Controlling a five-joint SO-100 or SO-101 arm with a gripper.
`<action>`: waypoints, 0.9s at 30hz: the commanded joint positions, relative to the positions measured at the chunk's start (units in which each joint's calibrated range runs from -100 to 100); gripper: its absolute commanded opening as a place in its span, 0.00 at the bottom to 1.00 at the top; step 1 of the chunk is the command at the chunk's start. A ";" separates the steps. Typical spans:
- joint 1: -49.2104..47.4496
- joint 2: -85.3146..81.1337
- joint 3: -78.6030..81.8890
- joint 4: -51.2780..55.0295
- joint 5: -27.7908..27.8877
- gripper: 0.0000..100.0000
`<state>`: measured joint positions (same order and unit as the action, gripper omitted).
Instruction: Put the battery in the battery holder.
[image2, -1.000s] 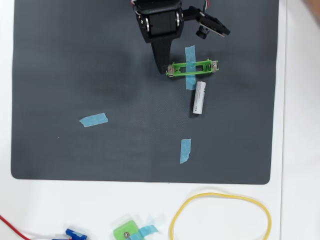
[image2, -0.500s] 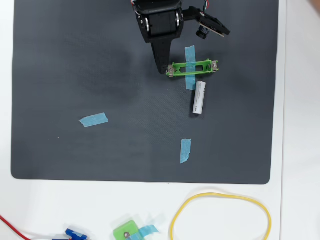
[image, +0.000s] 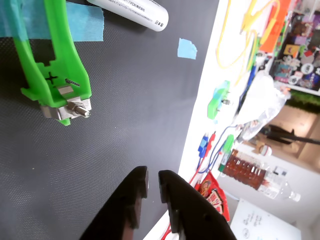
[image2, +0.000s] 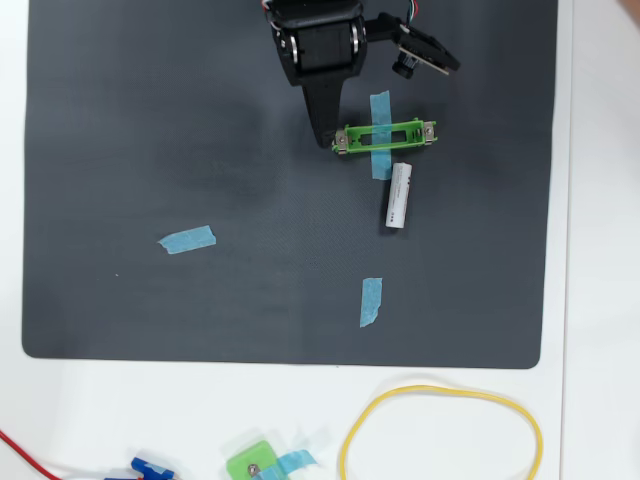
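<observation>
Overhead and wrist views of a single arm above a dark mat (image2: 150, 120). The holder (image2: 385, 136), a narrow green frame with metal contacts at both ends, lies near the top of the mat in the overhead view, its long axis running left to right, pinned by a strip of blue tape (image2: 380, 134) across its middle. Its slot is empty. The battery (image2: 400, 196), a white cylinder with small dark print, lies on the mat just below the holder's right half, nearly at right angles to it and apart from it.

The gripper (image2: 331, 140) points down the overhead view, its tip just beside the holder's left end. In the wrist view the gripper (image: 153, 181) shows its two dark fingers nearly together, a thin gap between them and nothing held; the holder's contact end (image: 67, 107) sits up and to the left, and one battery end (image: 150, 17) shows at the top edge.

Handling, as judged: the battery is rigid, smooth and fairly light, and it will likely roll if nudged sideways. The best hold is probably across its middle, fingers on either side of the barrel, leaving both ends free to seat between the contacts. The jaws would need to open first.

Loose tape pieces (image2: 187, 239) lie elsewhere on the mat.
</observation>
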<state>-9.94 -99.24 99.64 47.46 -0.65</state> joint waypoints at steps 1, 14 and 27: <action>0.34 -0.08 0.36 -1.22 -0.40 0.00; 0.44 -0.08 0.36 -1.57 -0.40 0.00; -0.18 0.17 -3.95 1.75 0.07 0.00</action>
<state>-9.94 -99.24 99.00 47.46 -0.75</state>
